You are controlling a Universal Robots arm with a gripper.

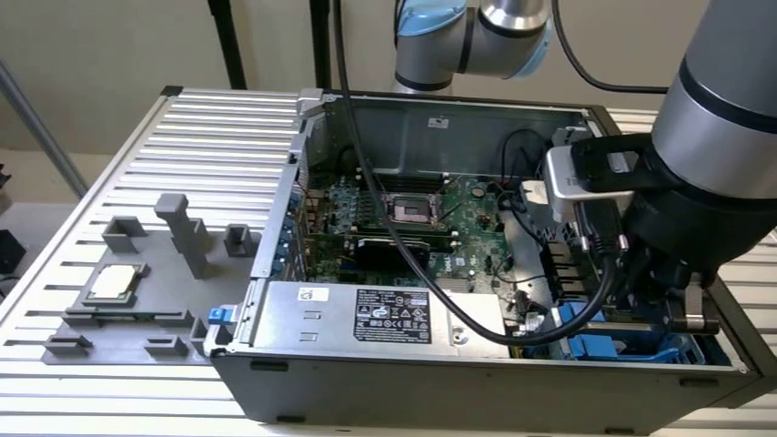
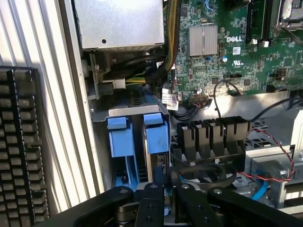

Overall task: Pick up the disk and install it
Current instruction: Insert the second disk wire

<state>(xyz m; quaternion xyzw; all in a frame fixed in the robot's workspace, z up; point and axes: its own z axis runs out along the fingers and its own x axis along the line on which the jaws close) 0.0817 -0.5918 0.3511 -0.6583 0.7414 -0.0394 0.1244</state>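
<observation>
Wrist view puts the black two-fingered gripper (image 2: 166, 201) right over the drive bay of the open grey desktop computer case (image 1: 486, 387), its fingers drawn close together on the near end of the disk (image 2: 156, 142), a flat drive standing on edge in its blue plastic carrier rails. The disk sits in one slot of the bay, just beside a second blue plastic carrier (image 2: 120, 146) in the neighbouring slot, and below the large silver metal power supply box (image 2: 120, 21). Judging from this, the pick-up is done and the install is well along: the disk looks to be down inside its slot, though whether it is fully seated cannot be told, and the fingers have not let go.

Only the narrow edge of the disk shows, a dark strip between blue rails with a square blue tab at the far end; its label face is hidden.

From the exterior view the silver and black robot arm (image 1: 716, 146) reaches into the case's corner at the exterior view's right, above the blue bay, while the green motherboard (image 1: 413, 218) lies in the middle. On the ribbed metal table (image 1: 134, 164), a grey plastic fixture (image 1: 134, 291) holds a small square silver chip (image 1: 112, 280).
</observation>
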